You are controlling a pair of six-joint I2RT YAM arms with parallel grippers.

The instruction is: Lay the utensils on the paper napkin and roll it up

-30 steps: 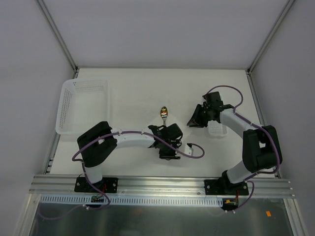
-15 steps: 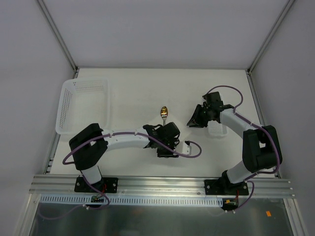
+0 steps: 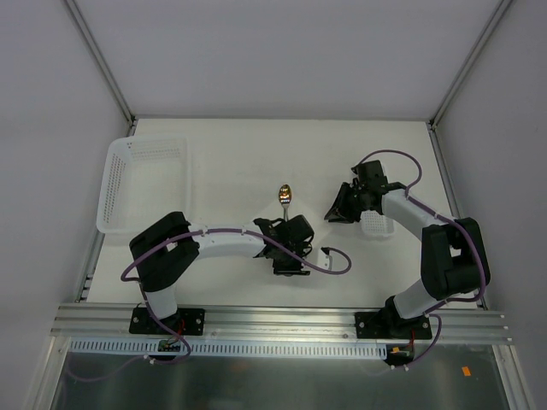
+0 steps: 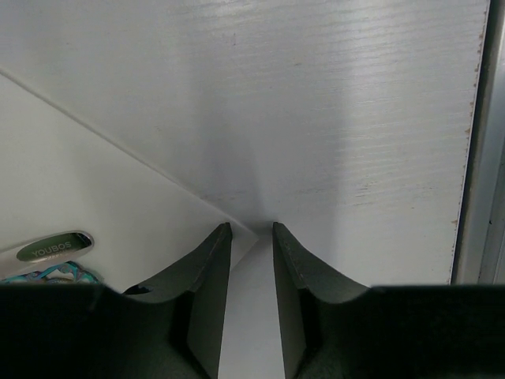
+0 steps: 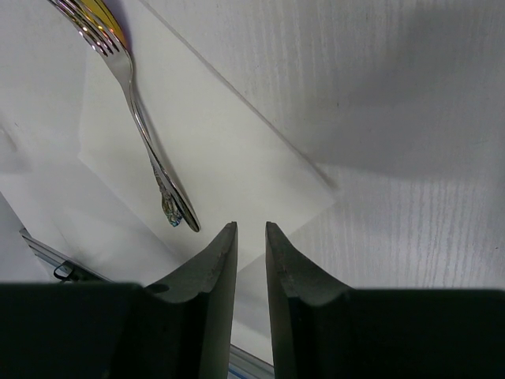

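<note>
Near rail: an aluminium rail [image 3: 282,318] runs along the near edge of the tabletop [image 3: 239,154], and both arm bases are bolted to it.
Left end effector: the left end effector [image 4: 251,231] is low over the middle of the tabletop. Its two dark fingers are nearly together with a narrow slot between them. In the wrist view a corner of the paper napkin [image 5: 237,134] lies right at the slot, between the tips. The gap is visible and nothing looks clamped.
Shiny piece: at the left edge of the left wrist view, something silver lies on the napkin. I cannot tell which utensil it is.
Right end effector: the right end effector [image 5: 251,229] is to the right of centre, angled down. Its fingers also stand a narrow slot apart, over the near edge of the napkin, holding nothing.
Fork: the fork [image 5: 146,134] lies flat on the napkin, tines away from the right fingers and the handle end just beside them, not touching.
Small basket: a small white basket [image 3: 377,225] sits just beside the right wrist.
Spoon: the spoon [image 3: 285,195] lies just beyond the left end effector, gold bowl pointing away and handle running back under it.
Large basket: a white perforated basket [image 3: 145,152] sits at the far left.
</note>
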